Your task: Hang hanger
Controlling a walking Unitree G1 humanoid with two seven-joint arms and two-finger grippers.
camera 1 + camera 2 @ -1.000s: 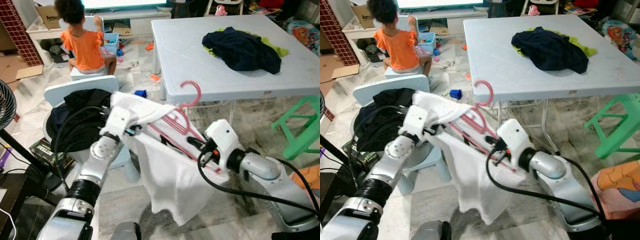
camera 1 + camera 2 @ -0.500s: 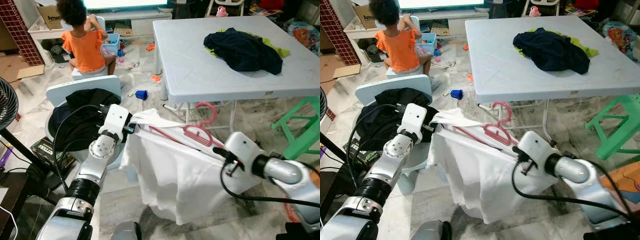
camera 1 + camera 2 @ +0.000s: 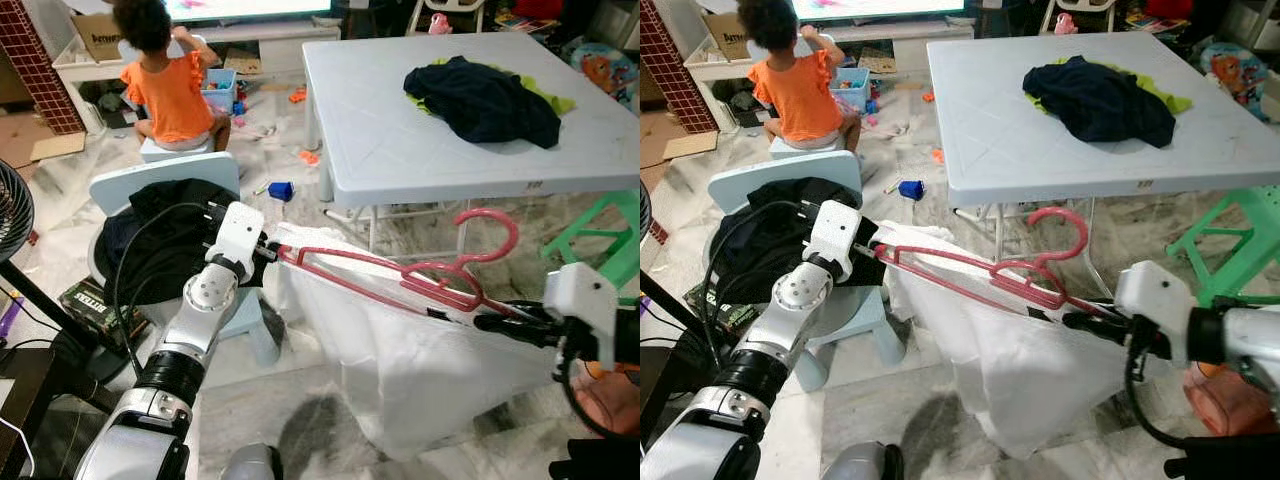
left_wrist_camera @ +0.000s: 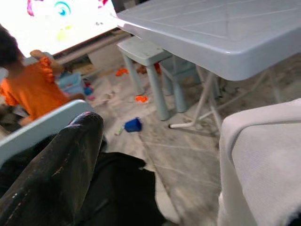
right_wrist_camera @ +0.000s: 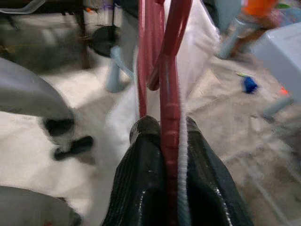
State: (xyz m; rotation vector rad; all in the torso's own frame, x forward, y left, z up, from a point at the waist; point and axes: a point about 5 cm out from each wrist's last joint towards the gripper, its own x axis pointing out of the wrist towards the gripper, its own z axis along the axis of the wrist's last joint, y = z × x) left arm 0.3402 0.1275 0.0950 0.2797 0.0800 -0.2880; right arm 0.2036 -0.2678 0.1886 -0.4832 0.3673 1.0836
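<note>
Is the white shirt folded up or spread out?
Spread out. The white shirt hangs loose from the pink hanger, stretched between the left claw and right claw.

Your left wrist camera looks past a fold of white cloth (image 4: 263, 160), which drapes close to the lens at one edge. Opposite it a black finger (image 4: 51, 183) of the left gripper runs up through the frame, with dark clothing (image 4: 127, 188) bunched beside it. A pale chair back (image 4: 42, 129) curves behind the finger. Beyond that a child in an orange top (image 4: 28, 92) sits facing a bright screen (image 4: 61, 19). The grey table (image 4: 225, 33) spans the far side, its legs standing on the marbled floor (image 4: 183, 160). A small blue toy (image 4: 133, 125) lies on that floor near the legs, with orange bits (image 4: 141, 99) scattered further off.
</note>
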